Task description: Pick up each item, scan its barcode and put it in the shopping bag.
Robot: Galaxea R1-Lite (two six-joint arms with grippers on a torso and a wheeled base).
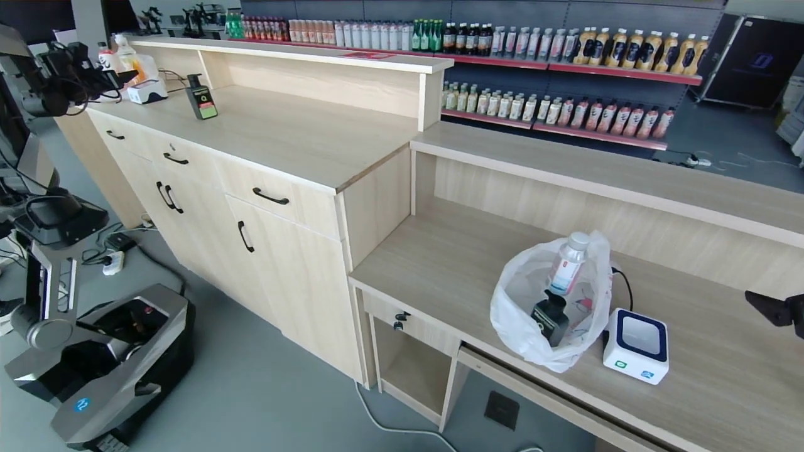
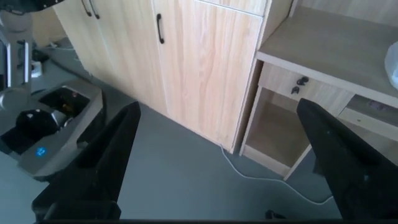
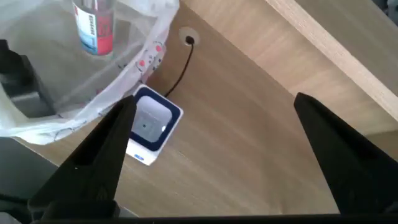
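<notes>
Wood desk point(image 1: 440, 251) w/ shopping bag point(image 1: 516, 323), scanner point(image 1: 635, 345)

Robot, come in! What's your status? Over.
Left end effector open over floor; right end effector open above counter. Bottle, dark item in shopping bag. Scanner beside it; nothing blocking.

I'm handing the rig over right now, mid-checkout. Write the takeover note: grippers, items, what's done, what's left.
Left gripper: open, empty, out over the floor in front of the cabinets.
Right gripper: open, empty, above the lower desk near the scanner.
Shopping bag: open on the lower desk, right beside the scanner. Inside are a white-capped bottle, upright, and a dark container.
Done: two items bagged; whether they were scanned cannot be told.
Left: look for further items, then scan and bag each.
</notes>
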